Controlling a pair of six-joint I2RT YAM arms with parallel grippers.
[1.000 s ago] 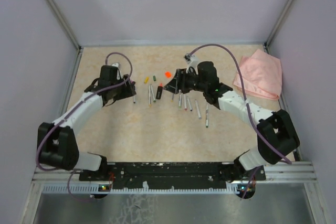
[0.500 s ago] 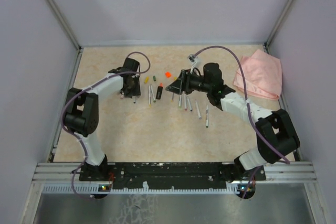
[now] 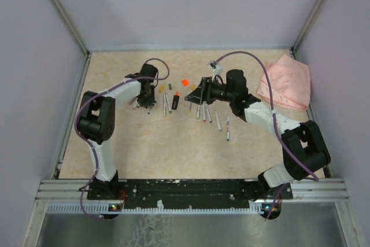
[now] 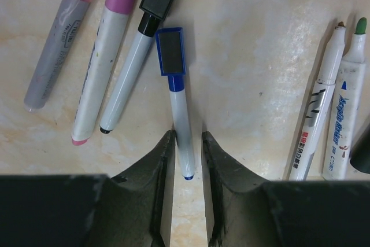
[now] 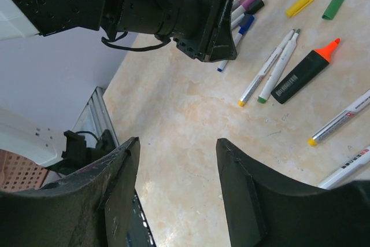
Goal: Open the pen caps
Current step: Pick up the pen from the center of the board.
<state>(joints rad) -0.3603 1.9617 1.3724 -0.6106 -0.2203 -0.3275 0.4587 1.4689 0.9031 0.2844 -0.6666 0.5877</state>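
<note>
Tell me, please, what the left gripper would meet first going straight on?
The blue-capped marker: its white barrel lies between the jaws of the left gripper, with the table just beneath, though depth is unclear.

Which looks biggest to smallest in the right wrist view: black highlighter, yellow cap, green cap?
Largest: black highlighter. Then yellow cap and green cap, too alike to rank; yellow perhaps slightly longer.

The desk (image 4: 260, 91) is smooth, faintly glossy mottled beige (marble-look); the blue cap (image 4: 171, 50) and its white barrel (image 4: 182, 125) are shiny plastic; the fingers (image 4: 144, 183) are matt black.
</note>
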